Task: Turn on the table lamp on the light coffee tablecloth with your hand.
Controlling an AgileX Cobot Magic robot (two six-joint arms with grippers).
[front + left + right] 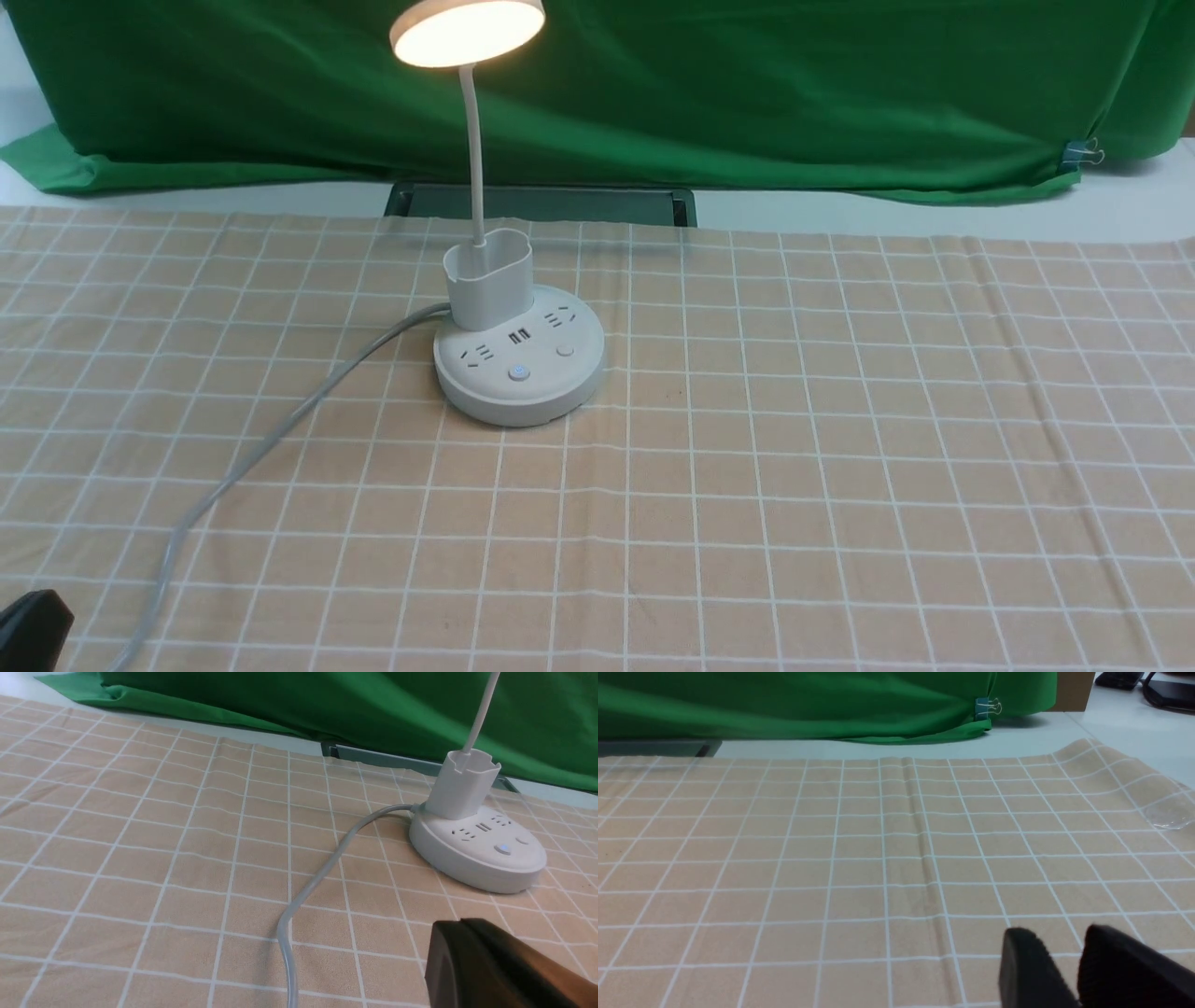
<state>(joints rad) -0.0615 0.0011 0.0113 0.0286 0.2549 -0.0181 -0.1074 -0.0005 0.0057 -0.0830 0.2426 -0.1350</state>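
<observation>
Presently, the table lamp (519, 356) is standing upright on the light coffee tablecloth (803, 485), its disc head glowing at about eleven o'clock in the front view. The task is reading as complete, in my judgement. The left gripper (460, 926) is showing its fingertips together, holding nothing visible; in the front view its tip is sitting at seven to eight o'clock, well apart from the base. The right gripper (1057, 933) is keeping a gap between its fingers, with nothing between them, and is touching no part of the lamp.

Principal risk: a second press on the button with the bluish centre (519, 372) is liable to undo the result, should that be the light switch. Secondary risk: the grey cord (252, 457) is running from the base towards seven o'clock, near the left gripper; a low sweep there could be snagging it and dragging or tipping the lamp. Minor risk: creases in the cloth are offering an edge to catch, and a pull on the fabric could be shifting the base. Holding both arms clear is advisable.
</observation>
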